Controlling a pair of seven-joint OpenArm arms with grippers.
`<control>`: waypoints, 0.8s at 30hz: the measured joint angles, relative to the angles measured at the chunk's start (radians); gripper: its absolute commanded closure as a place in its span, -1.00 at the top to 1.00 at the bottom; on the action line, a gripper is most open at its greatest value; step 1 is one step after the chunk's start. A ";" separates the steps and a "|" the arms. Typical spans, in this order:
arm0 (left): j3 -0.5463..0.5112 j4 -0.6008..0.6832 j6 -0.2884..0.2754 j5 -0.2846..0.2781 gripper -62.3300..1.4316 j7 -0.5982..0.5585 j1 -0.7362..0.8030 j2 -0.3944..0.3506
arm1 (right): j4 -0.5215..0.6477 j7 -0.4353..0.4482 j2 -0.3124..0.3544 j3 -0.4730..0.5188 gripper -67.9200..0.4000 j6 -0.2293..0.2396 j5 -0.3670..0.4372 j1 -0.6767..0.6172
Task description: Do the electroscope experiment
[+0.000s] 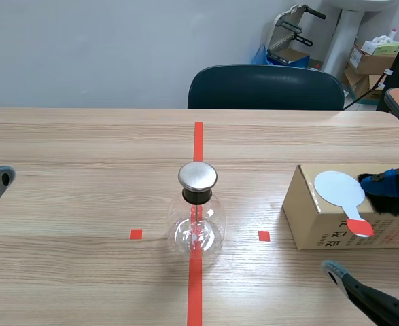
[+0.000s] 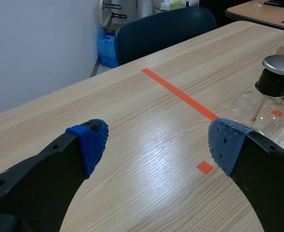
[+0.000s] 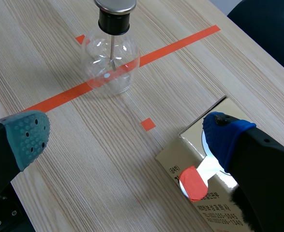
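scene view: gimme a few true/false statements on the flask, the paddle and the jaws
1. The flask stands on the tape line. True.
2. The cap lies on the table beside the flask. False: it sits on the flask's neck.
3. The paddle lies on top of the box. True.
4. The right jaws are shut on the paddle. False: they stand open, and the paddle lies ungripped.
5. The left jaws are open and hold nothing. True.
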 measured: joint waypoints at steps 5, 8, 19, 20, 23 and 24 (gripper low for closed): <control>-0.003 0.000 -0.045 0.001 0.46 0.008 -0.003 0.000 | 0.000 0.000 0.000 0.000 1.00 0.000 0.000 0.000; -0.003 0.000 -0.044 0.000 0.46 0.009 -0.003 0.000 | 0.000 0.000 0.000 0.000 1.00 0.000 0.000 0.000; -0.003 0.000 -0.044 0.000 0.46 0.015 -0.003 0.000 | 0.000 0.005 0.000 0.000 1.00 0.000 0.000 0.000; -0.003 0.000 -0.044 0.000 0.46 0.015 -0.003 0.000 | 0.000 0.005 0.000 0.000 1.00 0.000 0.000 0.000; -0.003 0.000 -0.044 0.000 0.46 0.015 -0.003 0.000 | 0.000 0.005 0.000 0.000 1.00 0.000 0.000 0.000; -0.003 0.000 -0.044 0.000 0.46 0.015 -0.003 0.000 | 0.000 0.005 0.000 0.000 1.00 0.000 0.000 0.000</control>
